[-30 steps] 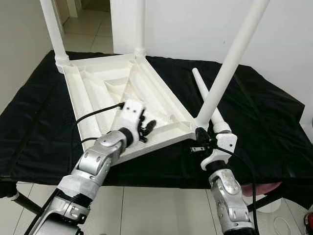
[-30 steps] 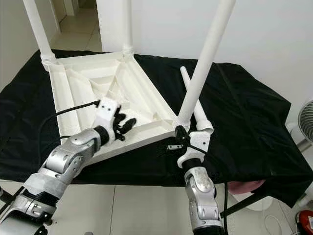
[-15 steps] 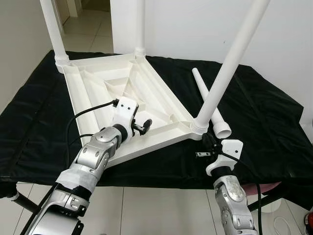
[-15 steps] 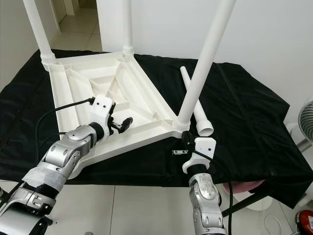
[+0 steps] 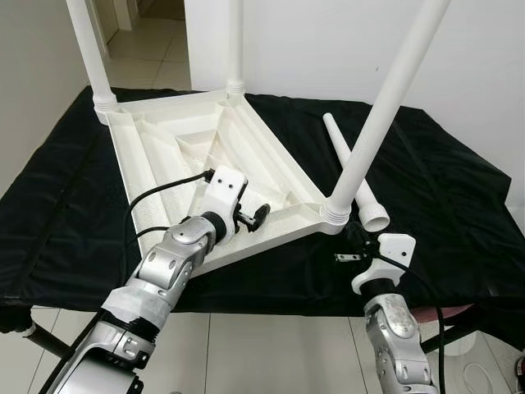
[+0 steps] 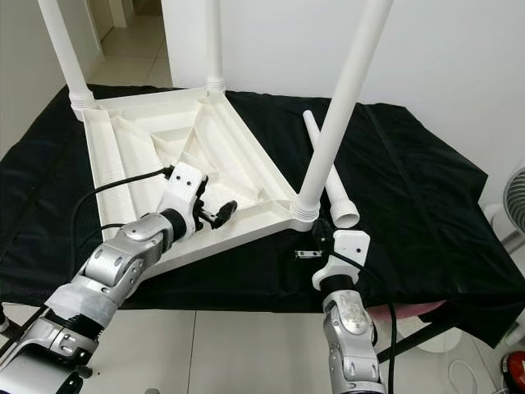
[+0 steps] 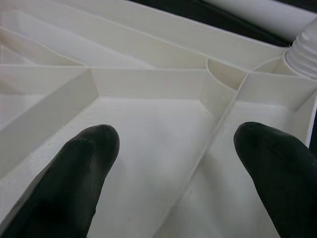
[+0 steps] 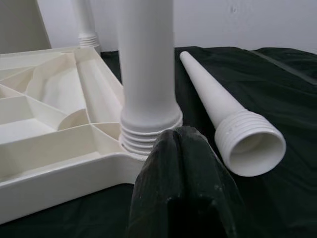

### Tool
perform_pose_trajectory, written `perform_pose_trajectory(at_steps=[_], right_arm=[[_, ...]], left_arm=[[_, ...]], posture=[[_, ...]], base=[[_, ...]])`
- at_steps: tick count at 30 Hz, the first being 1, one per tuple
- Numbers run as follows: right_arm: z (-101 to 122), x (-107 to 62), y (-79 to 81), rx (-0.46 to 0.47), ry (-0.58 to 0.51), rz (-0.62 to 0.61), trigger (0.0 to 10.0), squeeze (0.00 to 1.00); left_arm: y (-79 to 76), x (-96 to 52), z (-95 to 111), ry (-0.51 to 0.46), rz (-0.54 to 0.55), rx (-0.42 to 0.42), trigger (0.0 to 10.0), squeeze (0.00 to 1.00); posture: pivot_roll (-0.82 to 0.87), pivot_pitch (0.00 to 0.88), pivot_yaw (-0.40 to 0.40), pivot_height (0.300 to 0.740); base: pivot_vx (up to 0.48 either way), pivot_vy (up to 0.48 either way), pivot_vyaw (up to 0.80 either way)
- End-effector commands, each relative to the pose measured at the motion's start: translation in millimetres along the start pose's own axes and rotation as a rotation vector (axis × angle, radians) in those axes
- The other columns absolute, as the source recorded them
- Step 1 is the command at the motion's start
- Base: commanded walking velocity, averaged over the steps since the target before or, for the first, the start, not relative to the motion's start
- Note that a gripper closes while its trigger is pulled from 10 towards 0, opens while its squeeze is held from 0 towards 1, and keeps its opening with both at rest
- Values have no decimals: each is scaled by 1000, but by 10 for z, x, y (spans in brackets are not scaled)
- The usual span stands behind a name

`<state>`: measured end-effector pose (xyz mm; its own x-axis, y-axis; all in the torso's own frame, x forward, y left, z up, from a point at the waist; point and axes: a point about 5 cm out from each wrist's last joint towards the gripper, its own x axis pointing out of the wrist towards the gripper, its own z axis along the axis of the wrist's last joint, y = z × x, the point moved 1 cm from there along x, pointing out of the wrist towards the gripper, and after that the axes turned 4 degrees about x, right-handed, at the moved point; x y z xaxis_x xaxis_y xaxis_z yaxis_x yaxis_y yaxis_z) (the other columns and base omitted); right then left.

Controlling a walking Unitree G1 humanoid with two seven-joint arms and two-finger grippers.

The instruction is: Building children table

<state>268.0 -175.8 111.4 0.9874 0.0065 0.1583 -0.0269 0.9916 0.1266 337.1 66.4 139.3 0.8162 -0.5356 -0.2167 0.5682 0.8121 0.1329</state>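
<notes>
Black cloth is carrying the upturned tabletop, where the right gripper, fingers closed and empty, is backing off the screwed-in third leg while the left gripper is hovering open, leaving the loose leg next

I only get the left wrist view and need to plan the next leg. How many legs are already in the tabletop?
Observer: Three tall white plastic legs stand upright in corners of the upturned white ribbed plastic tabletop.
Operator: Where is the fourth?
Observer: The fourth white tapered leg lies loose on the black cloth, off the tabletop's right edge, with its threaded open end toward the robot.
Operator: Is the right tool holding anything?
Observer: No. The right tool is shut and empty, just in front of the near-right leg's threaded base.
</notes>
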Motion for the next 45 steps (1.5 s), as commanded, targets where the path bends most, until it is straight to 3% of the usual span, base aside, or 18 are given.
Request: perform_pose_trajectory(at_steps=[1, 11, 12, 21, 26, 38, 45], right_arm=[[9, -20, -27, -9, 0, -12, 10000, 0], [5, -68, -11, -4, 1, -25, 10000, 0], [1, -90, -12, -1, 3, -35, 10000, 0], [4, -104, -20, 0, 3, -48, 10000, 0], [-4, -123, 0, 5, 6, -55, 10000, 0], [-14, -237, 77, -47, -1, -8, 10000, 0], [-77, -359, 23, -83, 35, 17, 10000, 0]], left_arm=[[-155, 8, -19, 6, -225, 24, 10000, 0], [-101, 91, -176, 100, -129, 35, 10000, 0], [-53, 126, -206, 129, -60, 33, 10000, 0], [59, 193, -196, 149, 57, 9, 10000, 0], [246, 242, -113, 134, 171, -23, 10000, 0], [228, 276, -11, 88, 142, -16, 10000, 0], [-20, 304, 74, 11, -6, -16, 10000, 0]], posture=[[-103, 0, -24, 740], [-115, 0, -16, 740], [-122, 0, -11, 740], [-126, 0, -10, 740], [-127, 0, -11, 740], [-136, 0, -7, 740], [-137, 0, -4, 740]], base=[[0, 0, 0], [0, 0, 0], [0, 0, 0], [0, 0, 0], [0, 0, 0], [0, 0, 0], [0, 0, 0]])
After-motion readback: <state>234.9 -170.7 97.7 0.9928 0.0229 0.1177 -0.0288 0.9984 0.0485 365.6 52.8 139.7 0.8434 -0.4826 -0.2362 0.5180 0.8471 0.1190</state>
